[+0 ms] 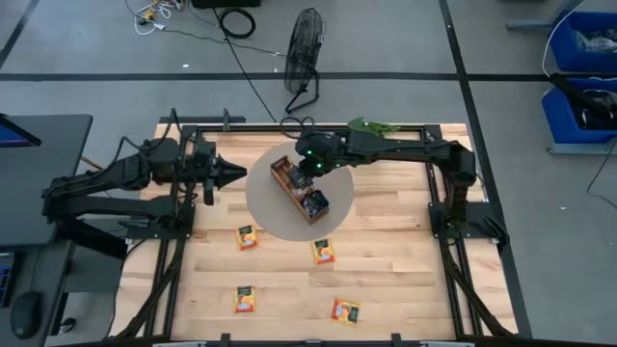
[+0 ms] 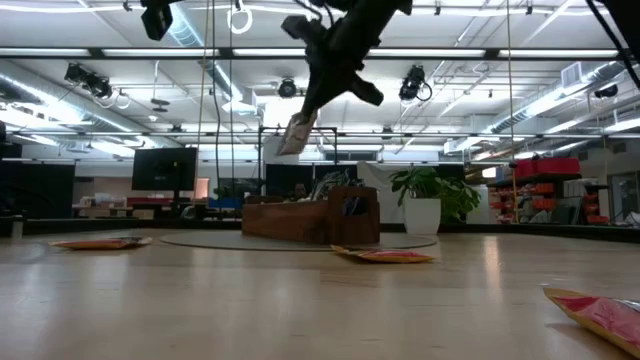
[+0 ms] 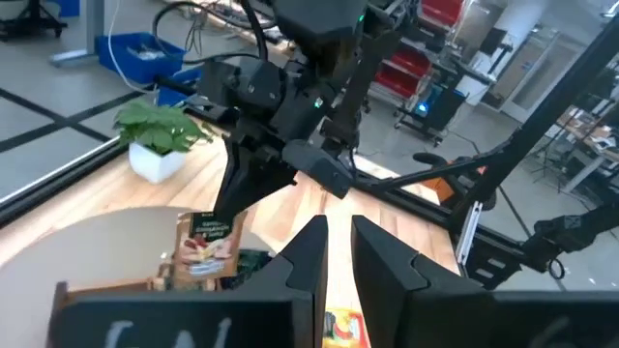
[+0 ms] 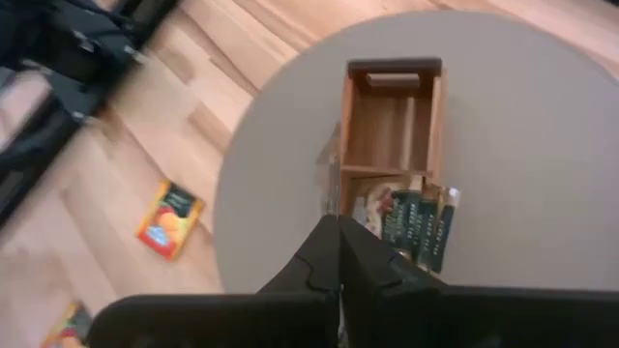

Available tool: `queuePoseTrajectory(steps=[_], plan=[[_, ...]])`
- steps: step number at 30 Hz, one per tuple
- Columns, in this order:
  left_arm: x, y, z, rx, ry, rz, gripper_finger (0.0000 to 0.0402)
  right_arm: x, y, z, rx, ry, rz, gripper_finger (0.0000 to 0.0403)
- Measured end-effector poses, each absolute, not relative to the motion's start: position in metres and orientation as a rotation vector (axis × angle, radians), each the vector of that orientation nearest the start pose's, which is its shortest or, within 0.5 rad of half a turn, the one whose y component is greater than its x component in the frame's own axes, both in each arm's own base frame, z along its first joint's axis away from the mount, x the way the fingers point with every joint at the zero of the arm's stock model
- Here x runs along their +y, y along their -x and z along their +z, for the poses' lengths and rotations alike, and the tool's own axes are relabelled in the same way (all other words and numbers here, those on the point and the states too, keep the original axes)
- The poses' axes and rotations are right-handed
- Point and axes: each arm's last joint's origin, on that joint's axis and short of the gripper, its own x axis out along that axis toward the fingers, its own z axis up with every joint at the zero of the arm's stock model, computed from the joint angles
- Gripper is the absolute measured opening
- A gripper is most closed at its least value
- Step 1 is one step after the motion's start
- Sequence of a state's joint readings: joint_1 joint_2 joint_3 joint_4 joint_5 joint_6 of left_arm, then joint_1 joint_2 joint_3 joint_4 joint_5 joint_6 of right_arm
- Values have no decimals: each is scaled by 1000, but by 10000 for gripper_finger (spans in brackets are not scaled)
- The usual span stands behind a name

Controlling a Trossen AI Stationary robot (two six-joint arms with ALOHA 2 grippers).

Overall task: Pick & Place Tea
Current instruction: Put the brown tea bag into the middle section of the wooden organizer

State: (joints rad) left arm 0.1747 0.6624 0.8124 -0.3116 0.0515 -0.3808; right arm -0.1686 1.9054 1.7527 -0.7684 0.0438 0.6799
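My right gripper [image 1: 298, 177] hangs above the brown wooden tray [image 1: 286, 173] on the round grey mat, shut on a pale beige tea sachet [image 3: 206, 246]. In the low view this sachet [image 2: 297, 134] dangles well above the tray [image 2: 300, 218]. One end compartment of the tray holds dark teal sachets [image 4: 418, 226] standing on edge. Several orange sachets lie flat on the wood, among them two [image 1: 248, 237] [image 1: 324, 253] near the mat. My left gripper [image 3: 338, 242] waits level at the mat's left side, its fingers a narrow gap apart with nothing between them. My right gripper pinches the beige sachet by its top edge [image 3: 224, 215] between its two fingertips [image 3: 237, 188]. The fingers slant down from the table's right and far side. The sachet hangs flat and slightly tilted below them, lifted clear of the tray.
A small green plant in a white pot [image 1: 371, 125] stands at the far edge behind the mat. Two more orange sachets [image 1: 246, 300] [image 1: 345, 310] lie toward the near edge. A black frame [image 1: 448, 183] borders the table.
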Motion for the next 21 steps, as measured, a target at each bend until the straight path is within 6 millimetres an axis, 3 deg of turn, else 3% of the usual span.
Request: queuePoseTrajectory(steps=[11, 21], plan=[[22, -125, 344, 172, 374, 170, 53, -76, -429, 250, 932, -679, -578, 0], [22, -124, 344, 172, 351, 168, 53, -77, -436, 232, 952, -661, -614, 0]])
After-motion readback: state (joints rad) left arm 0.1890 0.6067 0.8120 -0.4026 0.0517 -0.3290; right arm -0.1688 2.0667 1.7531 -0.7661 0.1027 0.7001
